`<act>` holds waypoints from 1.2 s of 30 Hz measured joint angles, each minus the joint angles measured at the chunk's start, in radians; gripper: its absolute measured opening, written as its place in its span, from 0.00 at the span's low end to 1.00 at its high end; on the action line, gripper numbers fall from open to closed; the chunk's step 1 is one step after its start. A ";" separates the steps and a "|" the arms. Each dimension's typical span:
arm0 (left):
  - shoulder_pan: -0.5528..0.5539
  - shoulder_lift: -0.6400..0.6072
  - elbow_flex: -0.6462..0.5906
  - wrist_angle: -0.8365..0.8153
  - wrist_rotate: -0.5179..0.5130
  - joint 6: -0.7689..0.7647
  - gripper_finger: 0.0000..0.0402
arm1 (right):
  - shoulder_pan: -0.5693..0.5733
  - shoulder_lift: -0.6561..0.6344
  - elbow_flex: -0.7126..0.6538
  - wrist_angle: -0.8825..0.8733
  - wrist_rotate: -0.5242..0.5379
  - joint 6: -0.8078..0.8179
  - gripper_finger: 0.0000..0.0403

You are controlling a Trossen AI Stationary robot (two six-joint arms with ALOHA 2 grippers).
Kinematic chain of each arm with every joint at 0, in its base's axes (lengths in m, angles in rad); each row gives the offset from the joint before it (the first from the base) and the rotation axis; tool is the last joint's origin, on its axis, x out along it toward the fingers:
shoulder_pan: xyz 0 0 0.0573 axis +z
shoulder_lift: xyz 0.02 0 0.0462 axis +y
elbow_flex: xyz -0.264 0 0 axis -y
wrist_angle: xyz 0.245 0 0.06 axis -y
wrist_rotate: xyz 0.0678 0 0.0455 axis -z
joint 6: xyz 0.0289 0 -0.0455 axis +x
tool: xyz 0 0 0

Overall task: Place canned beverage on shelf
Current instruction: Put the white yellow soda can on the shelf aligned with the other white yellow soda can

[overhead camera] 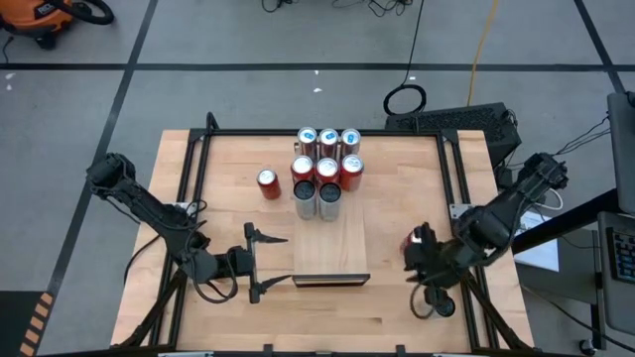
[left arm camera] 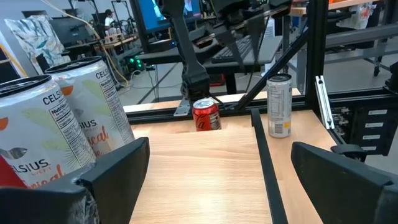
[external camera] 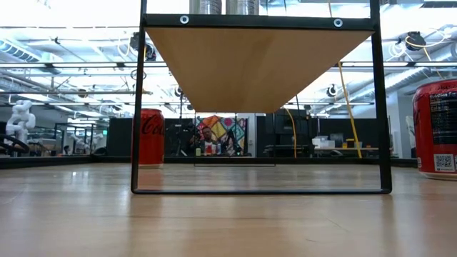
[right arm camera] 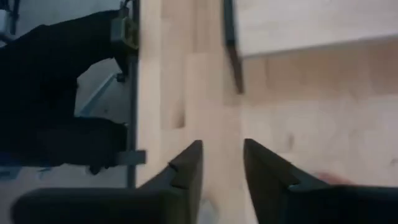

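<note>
The pale wood shelf (overhead camera: 331, 243) on its black metal frame runs lengthwise away from the near edge of the wooden surface (overhead camera: 228, 164), its dark short end nearest the arms. Two silver-white cans (overhead camera: 317, 200) stand near its middle, and a cluster of red and white cans (overhead camera: 328, 154) stands just beyond them on its far end. One red cola can (overhead camera: 268, 183) stands alone on the surface, off to the shelf's left.

The can that matters now is the silver-white can (overhead camera: 417, 241) standing on the surface to the right of the shelf, right at the right gripper (overhead camera: 425, 256). It stands upright in the left wrist view, long axis vertical, top up. In the right wrist view the fingers (right arm camera: 186, 168) stand slightly apart with nothing between them; only bare wood shows in the gap, so this can does not look held.

The right arm is by far the nearer to it; the shelf lies to that can's left, with free board along its near half. The left gripper (overhead camera: 260, 261) waits just left of the shelf's near end, its fingers wide apart and empty.
</note>
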 joint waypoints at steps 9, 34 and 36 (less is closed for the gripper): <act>0.000 0.000 0.000 -0.001 -0.002 -0.043 0.98 | 0.145 0.024 0.000 -0.057 -0.081 0.181 0.55; 0.034 0.000 0.000 0.000 -0.023 -0.113 0.98 | 0.359 0.139 0.000 -0.184 -0.101 0.475 0.75; 0.034 0.000 0.000 0.000 -0.023 -0.113 0.98 | 0.359 0.139 0.000 -0.183 -0.100 0.487 0.75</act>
